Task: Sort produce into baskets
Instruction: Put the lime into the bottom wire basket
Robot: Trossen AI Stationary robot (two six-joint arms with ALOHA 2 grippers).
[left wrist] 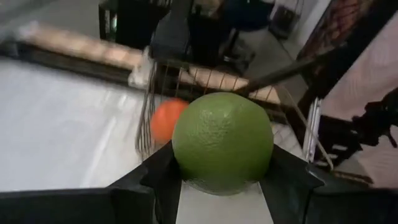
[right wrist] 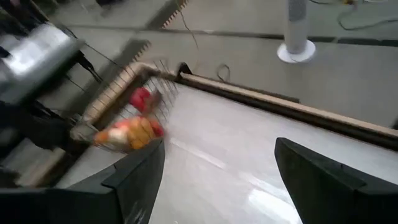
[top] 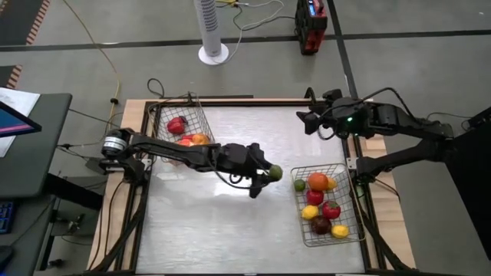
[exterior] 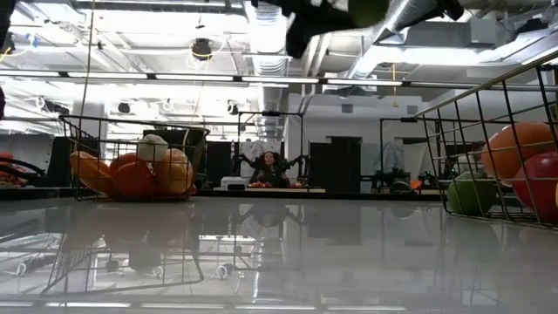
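My left gripper (top: 270,174) is over the middle of the table, shut on a green lime (left wrist: 222,142), just left of the right basket (top: 349,227). That wire basket holds an orange (top: 318,182), a lime (top: 299,185), lemons and red fruit. The left basket (top: 201,115), at the table's far left, holds a red fruit (top: 177,125) and orange ones. My right gripper (right wrist: 219,174) hangs open high above the table's far right corner, with nothing between its fingers. My left gripper pinches the green lime between its two fingers, one on each side of its lower half (left wrist: 186,177). The fingers reach nearly level from the table's left. The lime is lifted clear of the table.
The shiny tabletop (top: 230,222) lies bare between the two baskets. A wooden frame (top: 230,100) borders the table. A white fan stand (top: 213,46) and a red device (top: 311,27) are on the floor beyond the far edge.
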